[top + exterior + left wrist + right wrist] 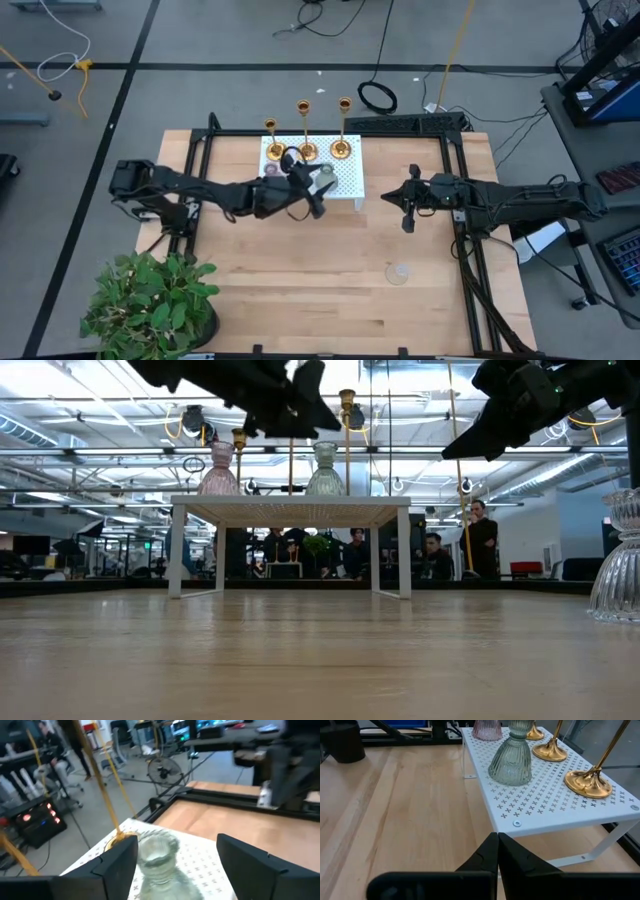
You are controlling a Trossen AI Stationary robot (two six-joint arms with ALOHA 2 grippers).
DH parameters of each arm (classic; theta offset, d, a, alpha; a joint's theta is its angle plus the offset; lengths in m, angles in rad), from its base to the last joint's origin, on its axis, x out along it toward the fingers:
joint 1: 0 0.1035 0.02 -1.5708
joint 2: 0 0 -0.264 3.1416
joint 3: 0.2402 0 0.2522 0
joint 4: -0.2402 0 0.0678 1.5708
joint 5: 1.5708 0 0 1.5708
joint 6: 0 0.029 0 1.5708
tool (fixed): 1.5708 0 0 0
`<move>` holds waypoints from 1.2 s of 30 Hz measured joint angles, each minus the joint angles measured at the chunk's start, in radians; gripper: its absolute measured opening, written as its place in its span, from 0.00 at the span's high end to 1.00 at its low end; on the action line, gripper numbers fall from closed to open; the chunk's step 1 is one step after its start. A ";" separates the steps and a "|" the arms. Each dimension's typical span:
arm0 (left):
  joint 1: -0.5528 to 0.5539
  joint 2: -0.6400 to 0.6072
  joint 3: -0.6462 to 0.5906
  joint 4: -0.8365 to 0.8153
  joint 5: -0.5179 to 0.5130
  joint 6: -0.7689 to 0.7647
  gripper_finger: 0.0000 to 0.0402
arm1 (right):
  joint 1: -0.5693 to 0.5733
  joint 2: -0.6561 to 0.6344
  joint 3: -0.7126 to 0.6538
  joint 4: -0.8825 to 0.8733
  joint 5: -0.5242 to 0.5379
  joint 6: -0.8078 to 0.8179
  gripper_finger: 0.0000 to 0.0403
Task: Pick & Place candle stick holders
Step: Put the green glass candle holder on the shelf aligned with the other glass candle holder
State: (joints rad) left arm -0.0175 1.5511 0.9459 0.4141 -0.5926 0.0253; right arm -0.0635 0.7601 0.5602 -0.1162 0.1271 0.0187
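Wooden table | people behind | left tool open, empty | right tool closed, empty

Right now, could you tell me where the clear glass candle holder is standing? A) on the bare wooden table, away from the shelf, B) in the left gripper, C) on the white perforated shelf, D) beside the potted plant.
A: the clear glass candle holder stands alone on the wooden table, apart from the white perforated shelf.
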 joint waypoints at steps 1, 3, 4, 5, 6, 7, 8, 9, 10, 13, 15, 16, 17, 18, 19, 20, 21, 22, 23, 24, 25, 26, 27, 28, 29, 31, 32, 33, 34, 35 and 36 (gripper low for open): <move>0.008 0.008 0.000 0.000 0.000 -0.002 0.30 | 0.000 0.000 0.000 0.000 0.000 0.000 1.00; 0.023 0.023 0.000 0.013 -0.006 -0.001 0.29 | 0.000 0.000 0.000 0.000 -0.001 0.000 1.00; 0.029 0.027 0.000 0.014 -0.014 -0.002 0.28 | 0.000 0.000 0.000 0.000 -0.001 0.000 1.00; 0.035 0.031 0.000 0.013 -0.019 -0.007 0.28 | 0.000 0.000 0.000 0.000 -0.001 0.000 1.00; 0.041 0.033 0.000 0.011 -0.019 -0.011 0.28 | 0.000 0.000 0.000 0.000 -0.001 0.000 1.00; 0.047 0.035 -0.001 0.004 -0.019 -0.018 0.28 | 0.000 0.000 0.000 0.000 -0.001 0.000 1.00; 0.051 0.035 -0.002 0.003 -0.020 -0.023 0.28 | 0.000 0.000 0.000 0.000 -0.001 0.000 1.00; 0.055 0.035 -0.002 0.004 -0.021 -0.030 0.28 | 0.000 0.000 0.000 0.000 -0.001 0.000 1.00; 0.057 0.034 -0.002 0.006 -0.022 -0.034 0.28 | 0.000 0.000 0.000 0.000 -0.001 0.000 1.00; 0.060 0.032 -0.002 0.006 -0.021 -0.034 0.28 | 0.000 0.000 0.000 0.000 -0.001 0.000 1.00; 0.061 0.029 -0.002 0.008 -0.021 -0.033 0.28 | 0.000 0.000 0.000 0.000 -0.001 0.000 1.00; 0.065 0.028 -0.002 0.009 -0.020 -0.035 0.28 | 0.000 0.000 0.000 0.000 -0.001 0.000 1.00; 0.071 0.032 -0.002 0.011 -0.018 -0.040 0.28 | 0.000 0.000 0.000 0.000 -0.001 -0.001 1.00; 0.078 0.038 -0.002 0.013 -0.011 -0.051 0.28 | 0.000 0.000 0.000 0.000 -0.001 -0.003 1.00; 0.084 0.047 -0.002 0.015 -0.004 -0.063 0.28 | 0.000 0.000 0.000 0.000 -0.001 -0.004 1.00; 0.091 0.058 -0.002 0.017 0.010 -0.073 0.28 | 0.000 0.000 0.000 0.000 -0.001 -0.004 1.00; 0.097 0.070 -0.002 0.027 0.022 -0.080 0.28 | 0.000 0.000 0.000 0.000 -0.001 -0.004 1.00; 0.101 0.080 -0.002 0.036 0.034 -0.080 0.28 | 0.000 0.000 0.000 0.000 -0.001 -0.004 1.00; 0.105 0.093 -0.002 0.053 0.042 -0.080 0.28 | 0.000 0.000 0.000 0.000 -0.001 -0.004 1.00; 0.108 0.104 -0.002 0.074 0.043 -0.077 0.28 | 0.000 0.000 0.000 0.000 -0.001 -0.004 1.00; 0.109 0.112 -0.002 0.080 0.043 -0.070 0.28 | 0.000 0.000 0.000 0.000 -0.001 -0.004 1.00; 0.109 0.118 -0.002 0.086 0.043 -0.062 0.28 | 0.000 0.000 0.000 0.000 -0.001 -0.004 1.00; 0.109 0.122 -0.002 0.092 0.042 -0.060 0.28 | 0.000 0.000 0.000 0.000 -0.001 -0.004 1.00; 0.109 0.125 -0.002 0.097 0.042 -0.059 0.28 | 0.000 0.000 0.000 -0.001 -0.001 -0.004 1.00; 0.109 0.125 -0.002 0.104 0.042 -0.058 0.28 | 0.000 0.000 0.000 -0.001 -0.001 -0.004 1.00; 0.109 0.125 -0.002 0.116 0.042 -0.055 0.28 | 0.000 0.000 0.000 -0.001 -0.001 -0.004 1.00; 0.109 0.125 -0.002 0.122 0.042 -0.053 0.29 | 0.000 0.000 0.000 0.000 -0.001 -0.004 1.00; 0.109 0.125 -0.002 0.126 0.042 -0.049 0.30 | 0.000 0.000 0.000 -0.001 -0.001 -0.004 1.00; 0.111 0.125 -0.002 0.128 0.042 -0.045 0.32 | 0.000 0.000 0.000 -0.001 -0.001 -0.004 1.00; 0.112 0.125 -0.002 0.129 0.042 -0.040 0.34 | 0.000 0.000 0.000 -0.001 -0.001 -0.004 1.00; 0.114 0.125 -0.002 0.129 0.042 -0.030 0.37 | 0.000 0.000 0.000 -0.001 -0.001 -0.004 1.00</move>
State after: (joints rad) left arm 0.0961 1.6764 0.9443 0.5433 -0.5503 -0.0047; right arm -0.0635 0.7605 0.5602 -0.1169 0.1257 0.0151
